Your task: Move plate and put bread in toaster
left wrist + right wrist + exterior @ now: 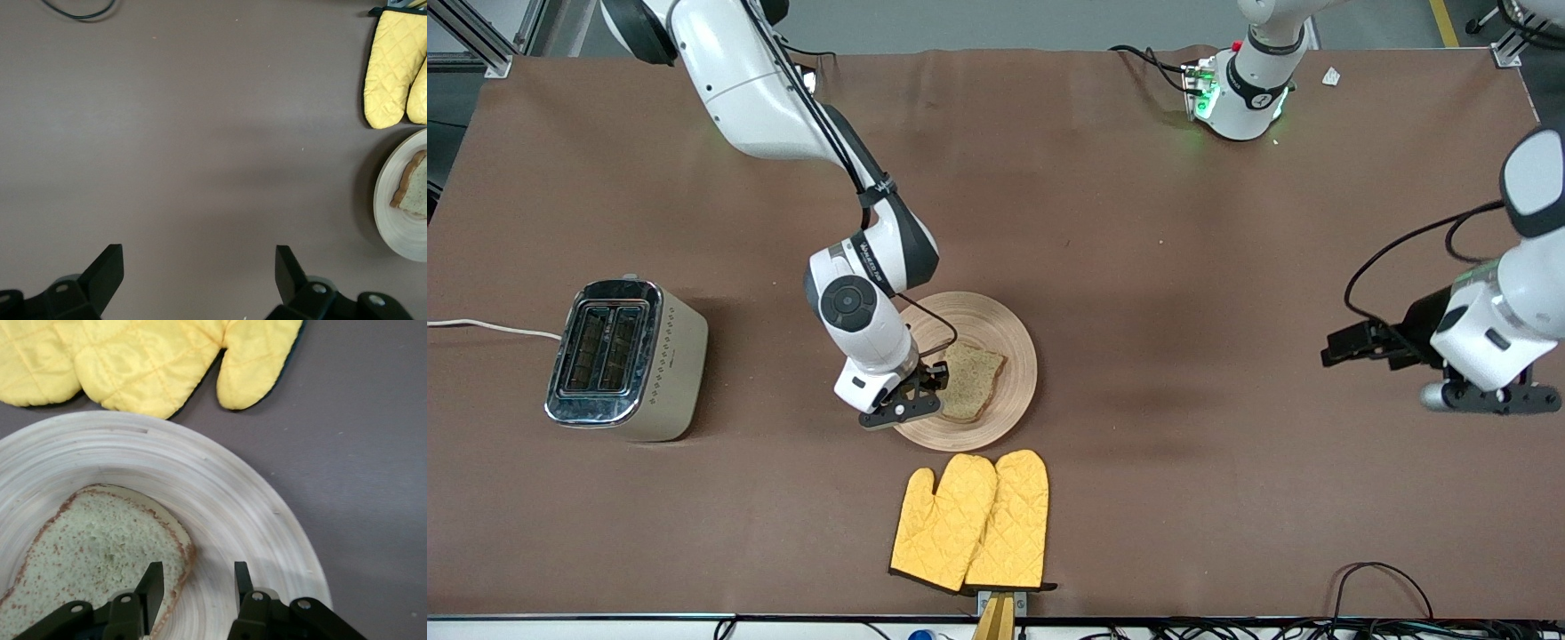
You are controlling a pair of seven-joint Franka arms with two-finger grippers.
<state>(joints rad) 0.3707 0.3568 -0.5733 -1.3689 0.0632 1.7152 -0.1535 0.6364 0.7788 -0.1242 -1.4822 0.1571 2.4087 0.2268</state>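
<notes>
Bread (971, 380) lies on the plate (1009, 333) mid-tabletop (1138, 222), with yellow mitts (971, 522) just nearer the camera at its 6 o'clock. Right end effector (921, 394) hovers low over the slice's edge, fingers (153, 583) parted astride the crust, gripping nothing. Toaster (627, 358) stands well apart toward the right arm's end, at 9 o'clock. Left end effector (199, 280) moves released above bare tabletop.

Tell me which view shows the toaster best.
Front view: the toaster shows whole at the right arm's end of the table, both slots visible and empty. Neither wrist view shows it; those show table, plate, bread and mitts.
</notes>
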